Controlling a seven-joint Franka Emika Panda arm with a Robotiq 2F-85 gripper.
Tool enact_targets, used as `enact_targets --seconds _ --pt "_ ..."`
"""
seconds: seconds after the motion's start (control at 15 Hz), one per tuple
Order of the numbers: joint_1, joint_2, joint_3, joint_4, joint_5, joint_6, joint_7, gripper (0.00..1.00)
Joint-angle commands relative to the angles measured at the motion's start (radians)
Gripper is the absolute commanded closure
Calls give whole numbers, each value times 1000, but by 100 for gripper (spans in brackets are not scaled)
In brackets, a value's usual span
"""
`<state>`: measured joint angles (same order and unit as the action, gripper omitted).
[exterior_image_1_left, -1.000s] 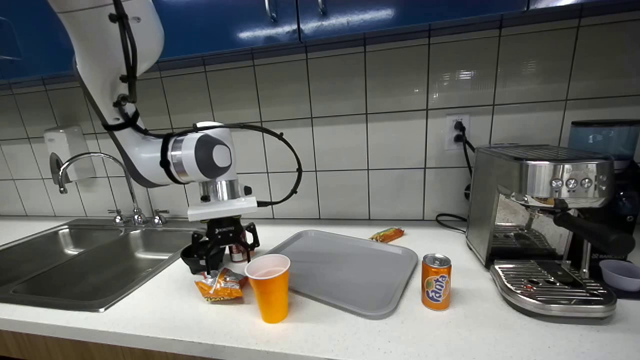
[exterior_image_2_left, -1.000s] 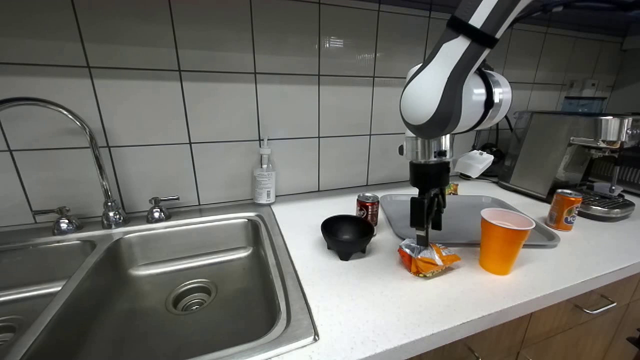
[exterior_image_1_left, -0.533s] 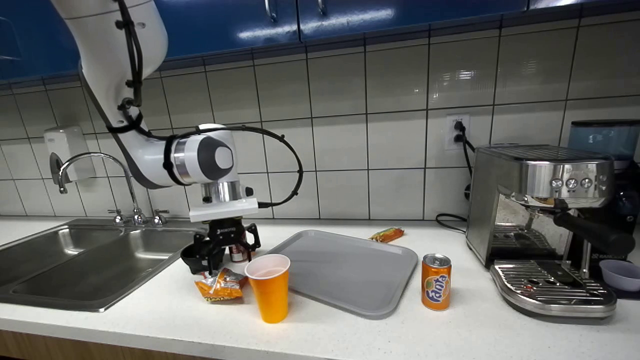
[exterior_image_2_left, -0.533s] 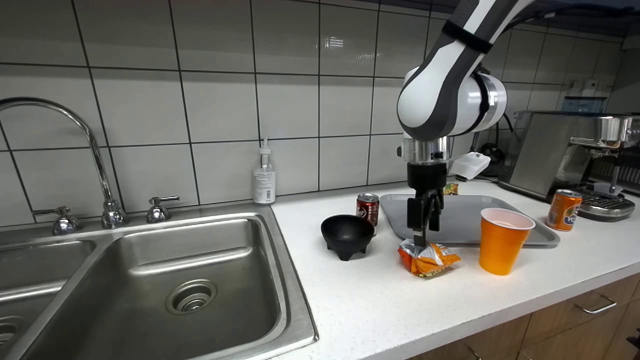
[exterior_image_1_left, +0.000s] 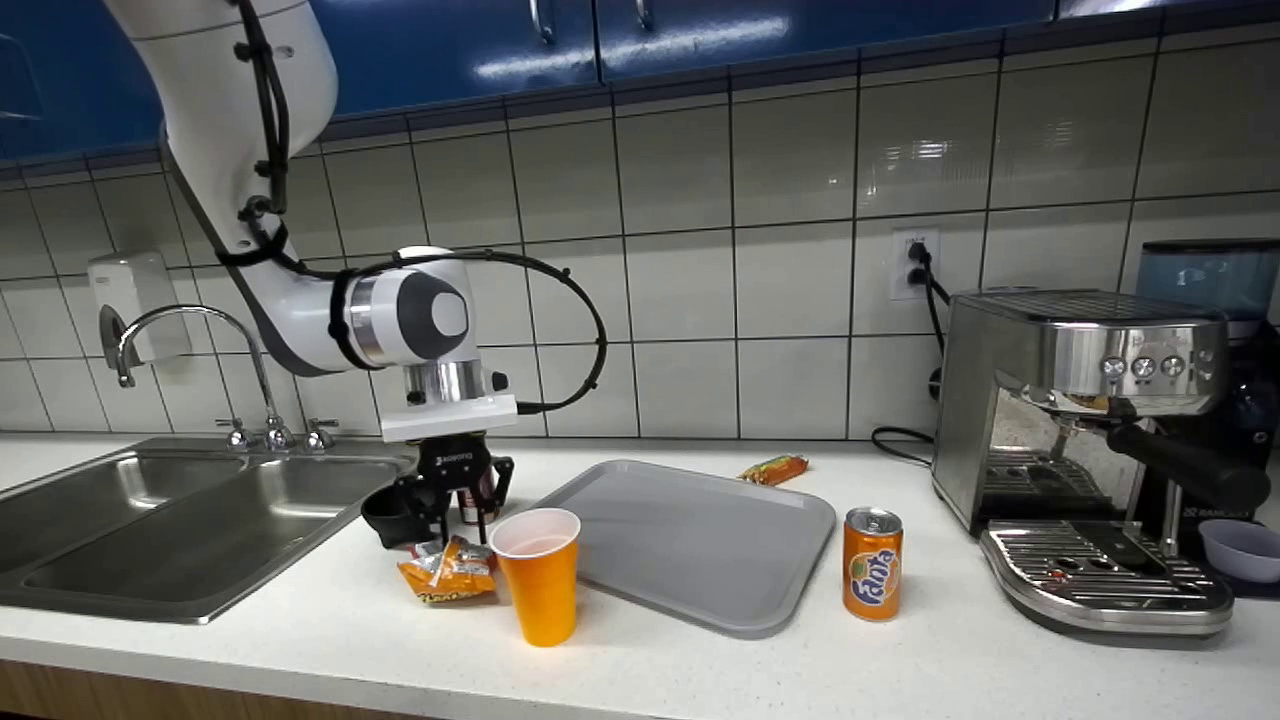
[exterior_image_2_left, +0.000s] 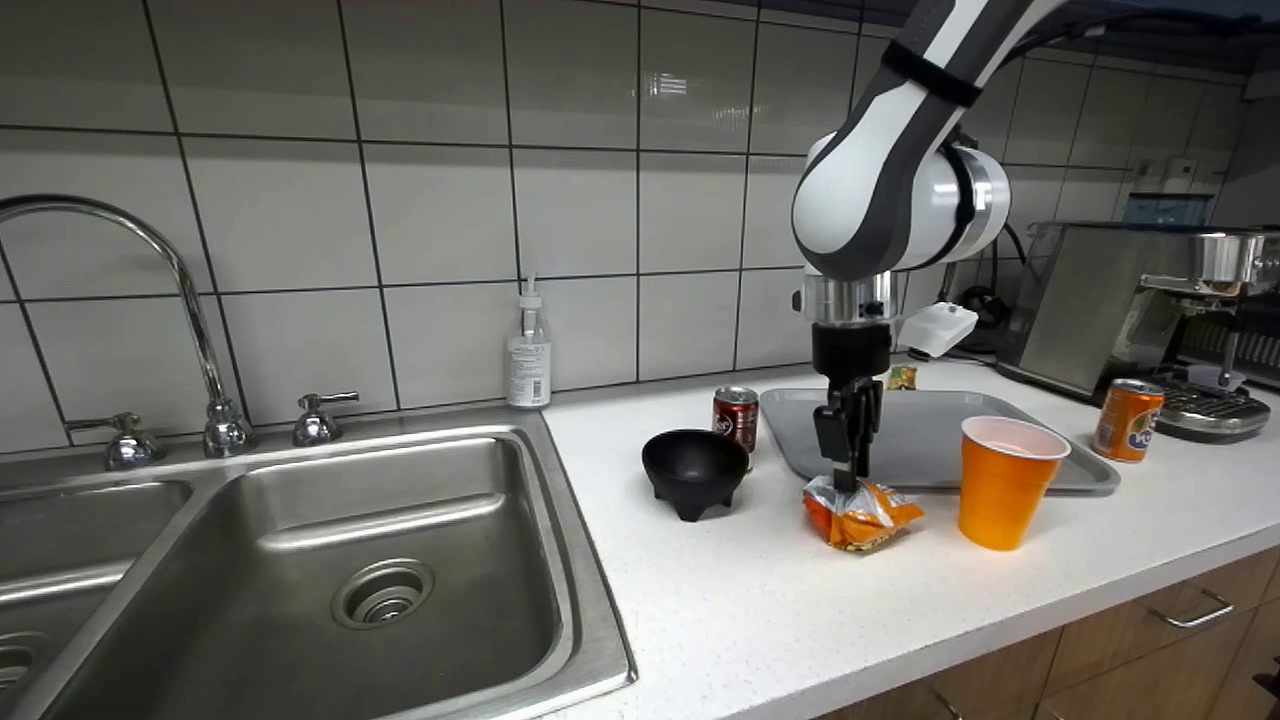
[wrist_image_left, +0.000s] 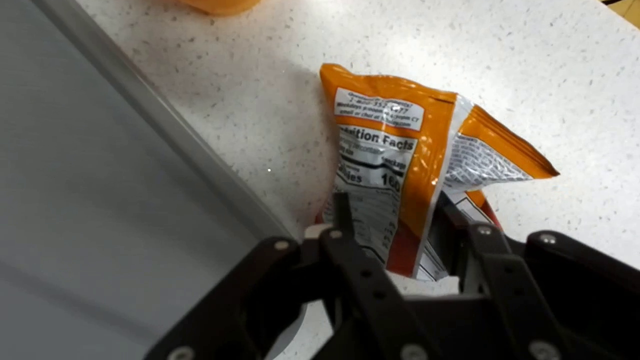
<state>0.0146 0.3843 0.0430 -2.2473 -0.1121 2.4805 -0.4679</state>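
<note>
While scanning along the white counter (exterior_image_1_left: 720, 670), passed the coffee machine (exterior_image_1_left: 1080, 355) at the right, then the grey tray (exterior_image_1_left: 690, 550) lying flat. Caught the gripper (wrist_image_left: 394, 215) at the left, pointing straight down with jaws partway apart! Spotted the orange cup (exterior_image_1_left: 542, 590) upright just right of there. Found the orange snack bag (exterior_image_2_left: 862, 522) between those jaws, resting on the counter; couldn't tell whether clamped. Glimpsed the dark red can (exterior_image_2_left: 736, 415) on the far side.
</note>
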Motion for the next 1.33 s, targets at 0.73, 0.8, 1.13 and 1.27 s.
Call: enact_targets --seconds 0.73,0.8,1.13,1.27 --pt "-11 -15 15 13 -17 -9 25 100" --pt "-11 -20 15 14 -17 -8 25 100" --pt "-10 -56 14 4 -18 1 30 100" --pt "-10 -71 11 1 -19 5 32 100"
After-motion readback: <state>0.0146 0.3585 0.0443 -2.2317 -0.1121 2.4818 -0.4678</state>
